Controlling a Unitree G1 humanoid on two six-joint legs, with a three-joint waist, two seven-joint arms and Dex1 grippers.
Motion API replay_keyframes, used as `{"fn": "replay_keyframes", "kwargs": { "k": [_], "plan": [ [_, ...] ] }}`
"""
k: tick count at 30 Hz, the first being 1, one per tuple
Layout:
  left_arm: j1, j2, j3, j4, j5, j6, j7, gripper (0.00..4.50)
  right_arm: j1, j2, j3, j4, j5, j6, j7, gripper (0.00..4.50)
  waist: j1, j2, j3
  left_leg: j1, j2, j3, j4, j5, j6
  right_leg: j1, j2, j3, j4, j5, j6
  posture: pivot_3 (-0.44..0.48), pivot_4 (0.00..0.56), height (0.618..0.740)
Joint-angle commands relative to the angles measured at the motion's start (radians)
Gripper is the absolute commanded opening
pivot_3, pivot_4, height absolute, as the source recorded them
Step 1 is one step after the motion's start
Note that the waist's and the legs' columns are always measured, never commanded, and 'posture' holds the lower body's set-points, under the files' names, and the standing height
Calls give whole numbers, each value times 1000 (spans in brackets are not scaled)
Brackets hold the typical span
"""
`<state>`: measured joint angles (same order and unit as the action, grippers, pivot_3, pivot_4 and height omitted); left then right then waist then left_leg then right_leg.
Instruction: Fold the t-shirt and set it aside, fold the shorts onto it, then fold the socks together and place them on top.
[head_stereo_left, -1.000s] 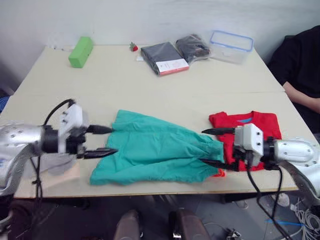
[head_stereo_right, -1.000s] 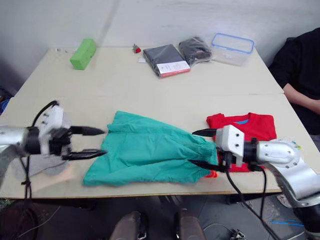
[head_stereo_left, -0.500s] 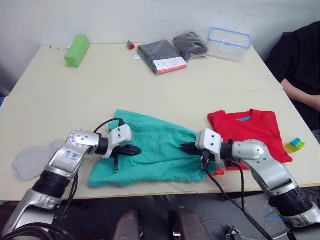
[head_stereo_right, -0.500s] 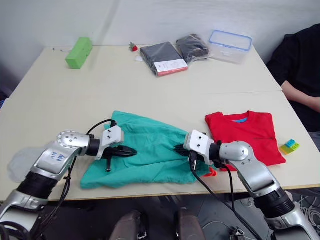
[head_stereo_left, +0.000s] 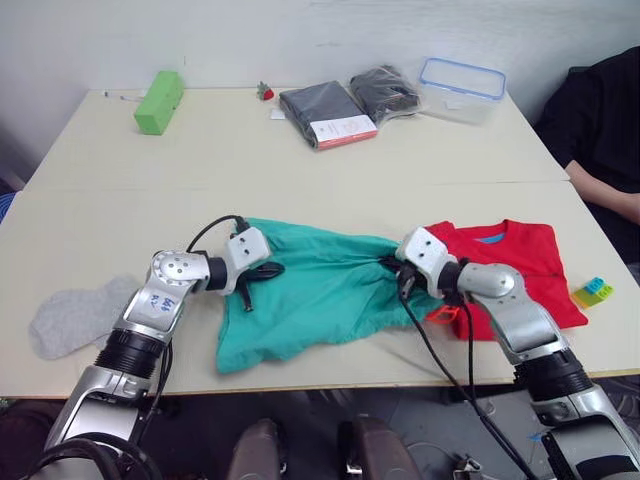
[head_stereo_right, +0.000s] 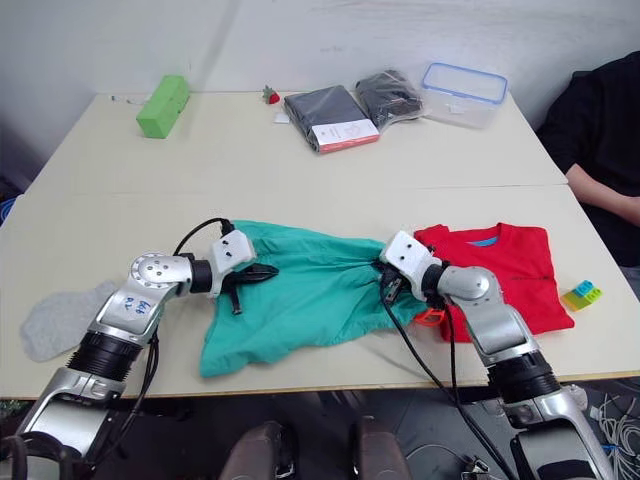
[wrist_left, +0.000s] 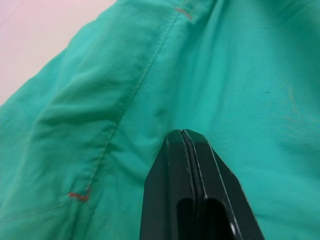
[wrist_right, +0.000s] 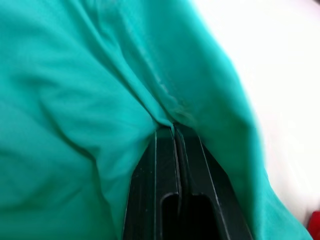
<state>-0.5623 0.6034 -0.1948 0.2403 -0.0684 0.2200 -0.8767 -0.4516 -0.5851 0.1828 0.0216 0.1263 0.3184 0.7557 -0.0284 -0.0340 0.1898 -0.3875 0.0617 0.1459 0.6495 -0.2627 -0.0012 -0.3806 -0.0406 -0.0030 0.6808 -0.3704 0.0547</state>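
Shorts (head_stereo_left: 320, 295) lie near the worktop's (head_stereo_left: 200, 170) front edge, beside the t-shirt (head_stereo_left: 510, 265). Left end effector (head_stereo_left: 268, 271) rests shut on top of the shorts and right end effector (head_stereo_left: 392, 268) is clamped on cloth.

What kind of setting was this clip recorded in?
Probably an indoor lab or office set up for laundry folding: a plain light table against a bare wall, clothes like the shorts and t-shirt laid out, and a seated person at the side.
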Motion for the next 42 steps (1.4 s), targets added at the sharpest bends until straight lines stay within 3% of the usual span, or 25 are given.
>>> {"fn": "replay_keyframes", "kwargs": {
  "k": [1,3,7,11,14,17,18,22,27,32,37,42],
  "plan": [
    [3,18,31,-15,-18,22,-28,0,21,-17,-77,-119,115,102,61,175,0,0,0,0,0,0,0,0,0,0,0,0,0,0,0,0,150,740],
    [6,21,34,-19,-17,21,-37,0,43,-36,-77,-169,142,126,102,597,-1,0,0,0,0,0,-1,0,0,-1,0,0,0,0,0,0,150,740],
    [-1,25,49,-48,-31,29,-64,0,64,-47,-94,-256,167,139,118,1898,-4,0,0,0,0,0,-2,0,-1,-1,0,0,-1,0,0,0,150,740],
    [-35,8,98,-136,-138,135,-110,0,72,-40,-129,-331,224,175,116,1898,-2,0,0,-2,0,0,-2,0,-1,-3,0,0,-1,0,0,0,150,740],
    [-66,-17,95,-193,-184,213,-118,0,81,-23,-114,-362,229,200,93,1260,-1,0,0,-2,0,0,-2,0,-1,-3,0,0,-1,0,0,0,150,740],
    [-84,-48,59,-194,-169,226,-104,0,92,-3,-71,-357,197,201,68,178,0,0,0,-2,0,0,-1,0,-1,-2,0,0,-2,0,0,0,150,740],
    [-89,-57,39,-172,-144,209,-98,0,94,4,-50,-346,175,200,54,55,0,0,0,-2,0,0,-1,0,-1,-2,0,0,-2,0,0,0,150,740],
    [-113,-80,-39,-20,-36,94,-84,0,102,17,44,-301,78,212,3,55,-6,0,0,-2,0,1,-2,0,-1,-3,1,1,-2,0,0,0,150,740],
    [-154,-73,-73,156,47,-8,-77,0,174,-70,105,-297,-24,173,26,55,-1,0,0,-9,1,2,-1,0,-2,-11,2,2,0,0,0,0,150,740],
    [-239,-76,-68,395,135,-137,28,0,315,-170,20,-404,13,205,49,55,4,-2,-1,-5,0,2,0,0,0,-7,1,2,-1,0,0,0,150,740],
    [-263,-75,-35,476,120,-199,11,0,413,-209,-121,-518,118,269,62,55,1,-3,-2,2,0,0,-3,-5,5,4,0,0,-6,0,0,0,150,740],
    [-231,-83,23,341,39,-180,-67,0,240,-108,-264,-494,275,416,-17,55,-13,-2,-1,2,1,-1,-3,-4,4,3,0,-1,-4,0,0,0,150,740]
  ]
}}
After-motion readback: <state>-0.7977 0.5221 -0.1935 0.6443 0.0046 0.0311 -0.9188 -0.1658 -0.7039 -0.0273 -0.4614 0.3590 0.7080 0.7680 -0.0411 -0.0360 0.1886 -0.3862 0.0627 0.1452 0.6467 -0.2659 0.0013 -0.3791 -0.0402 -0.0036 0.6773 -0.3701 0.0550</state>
